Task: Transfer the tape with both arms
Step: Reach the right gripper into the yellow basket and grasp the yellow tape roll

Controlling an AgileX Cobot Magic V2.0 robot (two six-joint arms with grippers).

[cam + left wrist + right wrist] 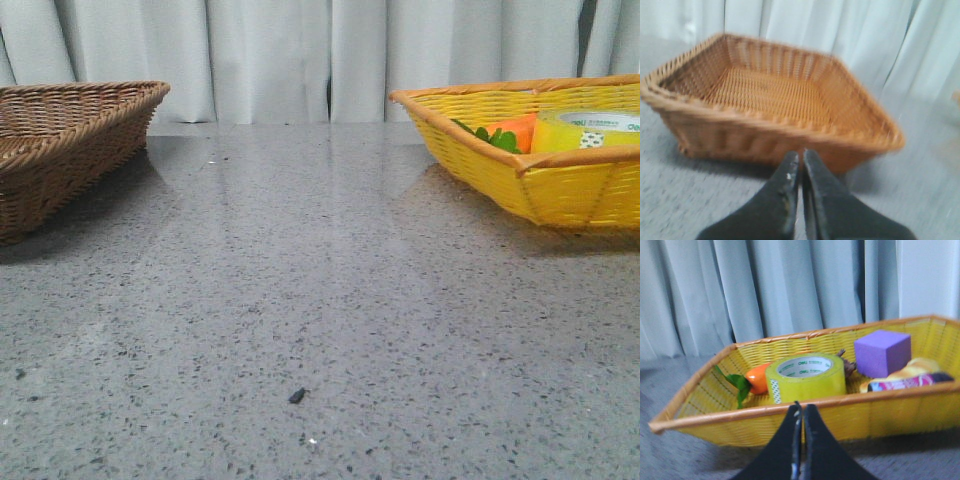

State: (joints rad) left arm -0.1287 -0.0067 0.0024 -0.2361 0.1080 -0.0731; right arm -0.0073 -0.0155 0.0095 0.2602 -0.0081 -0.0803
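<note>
Brown woven wicker basket (70, 140) stands at the left of the grey speckled stone table (300, 300), before pale grey curtains (270, 55). The left wrist view shows the left black gripper (801, 162) poised low over the table, just short of this basket's near wall, its two tapered fingers pressed together with only a thin seam between them and nothing held. The basket's interior shows only its weave.

At the right stands a yellow woven basket with an orange rim (560, 180). Inside it lies the wide roll of bright yellow tape (806, 377), flat, white core upward, a dotted white patch on its side. An orange carrot toy with green leaves (756, 379) touches the roll; a purple foam cube (882, 352) sits near its other side, and a yellow-and-pink packet (910, 377) lies beside the cube. The right black gripper (801, 410) is level with the basket's near rim, outside it, pointing at the tape, fingers closed together and empty.
</note>
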